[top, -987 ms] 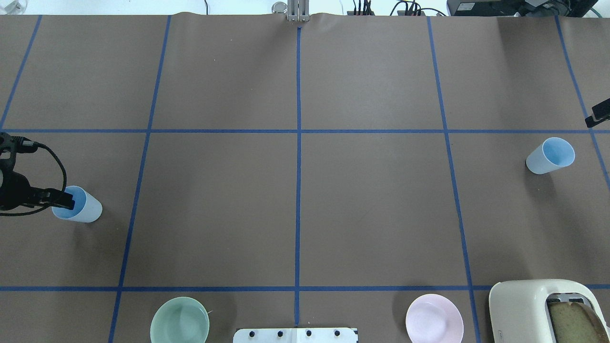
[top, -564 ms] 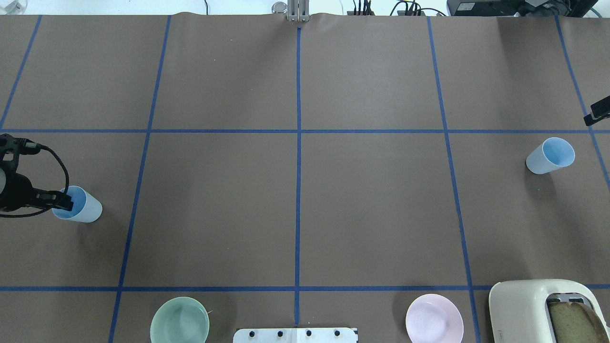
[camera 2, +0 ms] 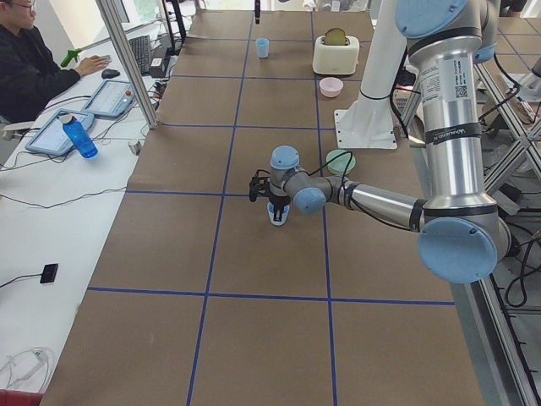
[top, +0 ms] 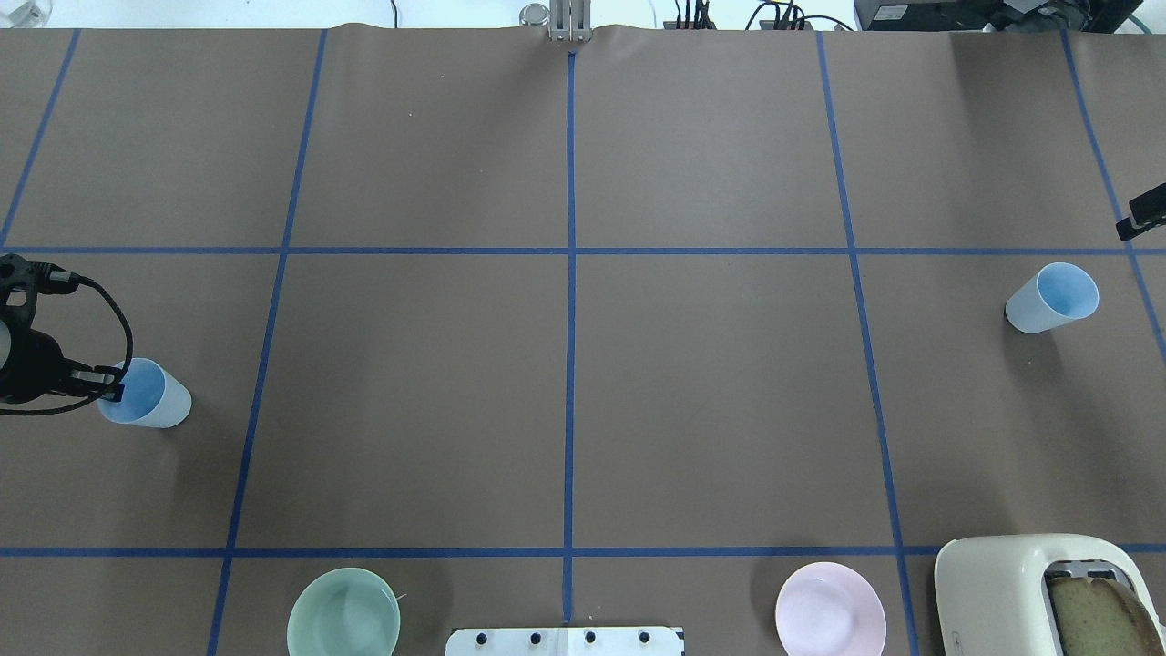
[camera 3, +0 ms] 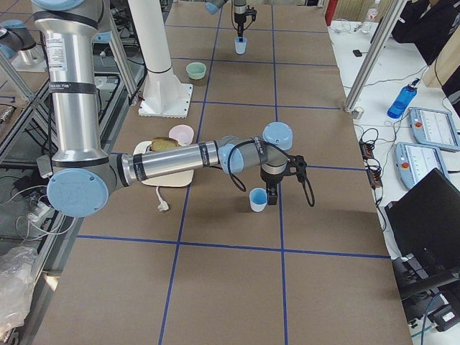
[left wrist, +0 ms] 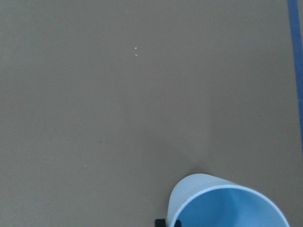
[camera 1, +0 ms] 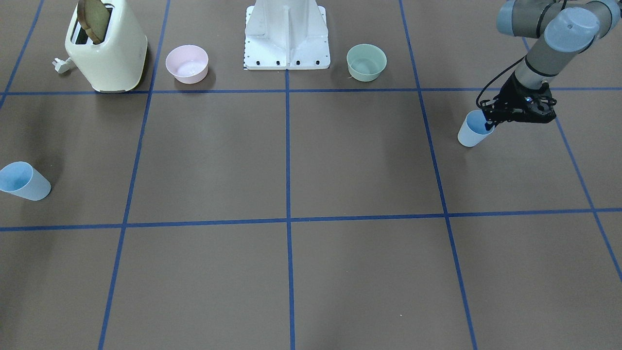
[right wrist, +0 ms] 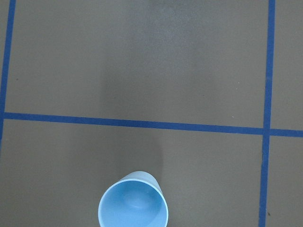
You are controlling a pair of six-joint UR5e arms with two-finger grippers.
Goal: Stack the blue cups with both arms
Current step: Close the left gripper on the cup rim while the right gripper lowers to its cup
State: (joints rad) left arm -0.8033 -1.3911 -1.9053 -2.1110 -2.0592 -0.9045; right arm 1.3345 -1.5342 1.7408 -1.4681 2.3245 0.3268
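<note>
One blue cup [top: 146, 394] stands upright at the table's left side; it also shows in the front view [camera 1: 474, 130] and the left wrist view [left wrist: 227, 203]. My left gripper [top: 107, 390] pinches its rim, one finger inside and one outside. The other blue cup [top: 1052, 297] stands upright at the far right and shows in the right wrist view [right wrist: 133, 201]. In the overhead view only a black tip of my right gripper [top: 1146, 211] shows at the edge, beyond that cup and apart from it. I cannot tell whether it is open.
A mint-green bowl [top: 343, 612] and a pink bowl [top: 830, 609] sit near the white pedestal base [top: 565, 640]. A cream toaster [top: 1020, 588] with a bread slice stands at the near right corner. Blue tape lines grid the brown table.
The left gripper's inner finger has drawn back to the cup's rim, and the left cup has shifted slightly left. The right gripper's tip has barely moved.
</note>
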